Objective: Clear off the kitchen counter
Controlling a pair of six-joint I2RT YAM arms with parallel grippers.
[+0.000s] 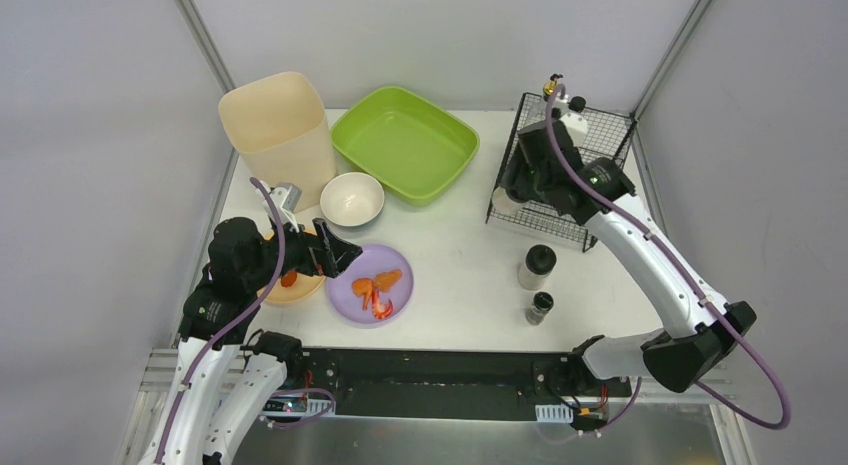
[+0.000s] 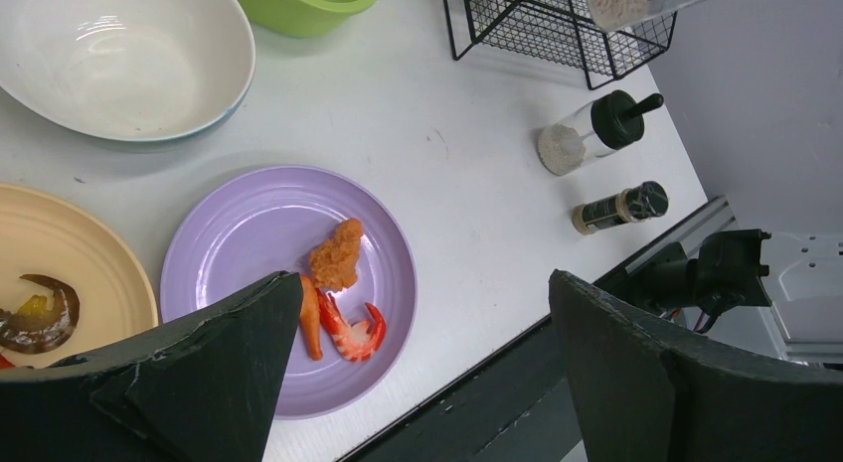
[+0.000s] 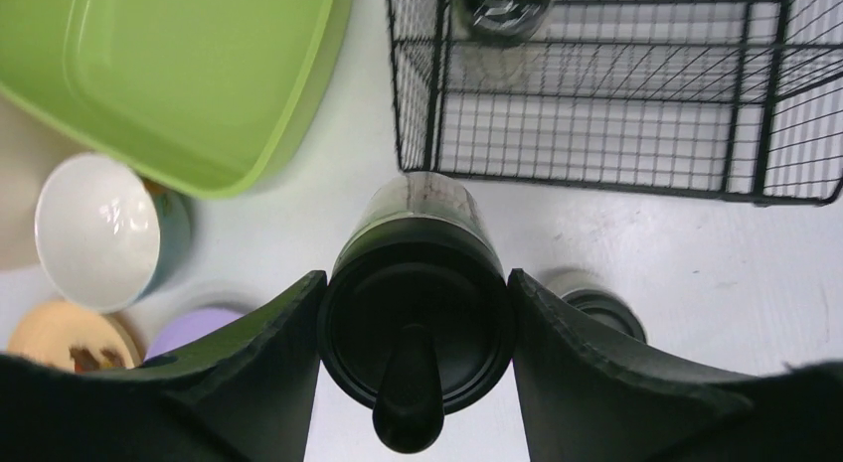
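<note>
right fingers (image 3: pixel 249 373) grip shaker (image 3: pixel 418 313) | left fingers (image 2: pixel 199 383) wide open, empty | lift shaker over rack (image 3: pixel 596 134) wall, lower upright

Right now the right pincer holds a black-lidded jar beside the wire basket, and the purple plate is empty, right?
No. The purple plate holds a fried piece and shrimp, as the left wrist view shows. The right pincer does hold the black-lidded jar beside the wire basket.

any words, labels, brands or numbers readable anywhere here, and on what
No text can be read in any view.
small spice jar: dark wrap, any print too blurred to read.
grinder: plain black lid, no lettering visible.
</note>
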